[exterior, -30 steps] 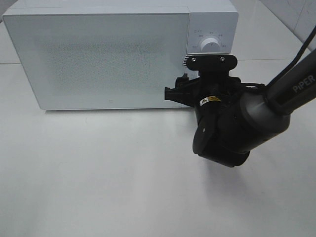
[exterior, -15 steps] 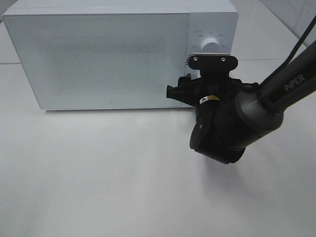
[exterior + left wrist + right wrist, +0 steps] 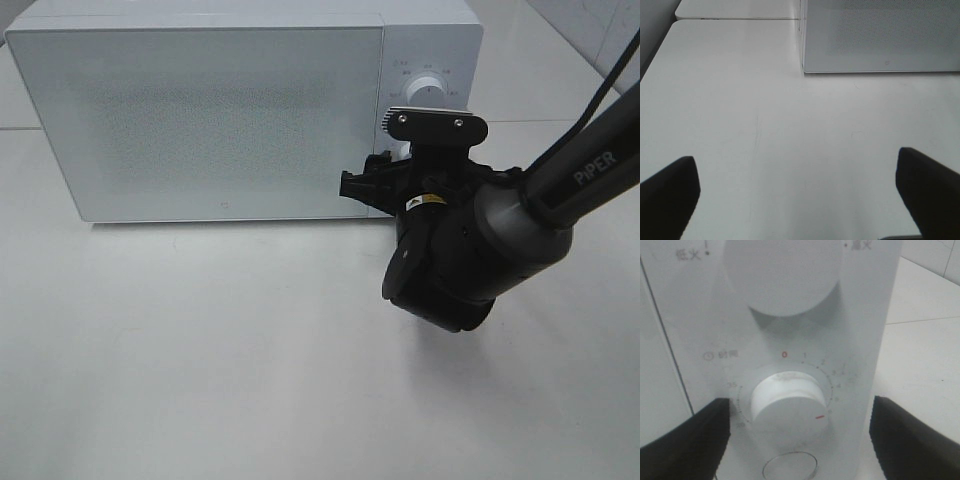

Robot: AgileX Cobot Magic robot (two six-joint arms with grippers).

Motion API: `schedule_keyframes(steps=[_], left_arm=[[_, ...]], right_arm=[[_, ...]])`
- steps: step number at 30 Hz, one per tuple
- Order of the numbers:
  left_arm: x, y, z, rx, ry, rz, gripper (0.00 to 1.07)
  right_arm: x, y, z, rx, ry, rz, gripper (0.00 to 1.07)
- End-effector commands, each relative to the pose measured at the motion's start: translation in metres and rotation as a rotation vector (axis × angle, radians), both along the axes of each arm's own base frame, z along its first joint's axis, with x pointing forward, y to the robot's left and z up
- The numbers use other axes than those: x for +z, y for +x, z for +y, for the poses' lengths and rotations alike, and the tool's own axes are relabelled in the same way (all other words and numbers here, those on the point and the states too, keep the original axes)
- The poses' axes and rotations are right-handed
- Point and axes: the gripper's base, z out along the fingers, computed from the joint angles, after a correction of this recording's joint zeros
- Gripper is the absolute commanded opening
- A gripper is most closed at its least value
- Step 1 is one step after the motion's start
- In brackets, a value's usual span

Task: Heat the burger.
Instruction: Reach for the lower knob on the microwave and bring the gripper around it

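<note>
The white counter (image 3: 200,380) fills most of the high view, with a white microwave (image 3: 220,110) standing at its far side. The microwave's broad speckled door (image 3: 150,150) is shut flush. The burger shows in no view, so I cannot tell where it is. Next in size is the black right arm (image 3: 470,250), which reaches in from the right; its bulky wrist sits just in front of the lower part of the microwave's control panel (image 3: 790,340) and hides it from above. On that panel the right wrist view shows a large blurred upper knob (image 3: 782,275). Below it is the timer knob (image 3: 787,407), ringed by a printed scale with a red 0 at the top. The knob's own red mark sits well round from that 0, on the side of the lower numbers. A small round button (image 3: 788,467) lies just under the knob. The right claw (image 3: 800,405) is spread wide — its two dark fingers (image 3: 685,440) stand out to either side of the timer knob, apart from it and holding nothing. The left claw (image 3: 796,155) is also spread wide and empty, hanging over bare counter — a front corner of the microwave lies ahead of it.
</note>
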Motion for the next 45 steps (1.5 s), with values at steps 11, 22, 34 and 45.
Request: schedule_keyframes(steps=[11, 22, 34, 45], left_arm=[[0.0, -0.002, 0.0, 0.007, -0.006, -0.025, 1.0], [0.0, -0.002, 0.0, 0.007, -0.006, -0.025, 1.0], [0.0, -0.002, 0.0, 0.007, -0.006, -0.025, 1.0], [0.0, -0.002, 0.0, 0.007, -0.006, -0.025, 1.0]], right_arm=[[0.024, 0.003, 0.003, -0.048, -0.033, -0.217, 0.75], [0.024, 0.002, 0.005, -0.044, -0.034, -0.216, 0.75], [0.024, 0.002, 0.005, -0.043, -0.034, -0.216, 0.61], [0.024, 0.003, 0.005, -0.029, -0.031, -0.219, 0.08]])
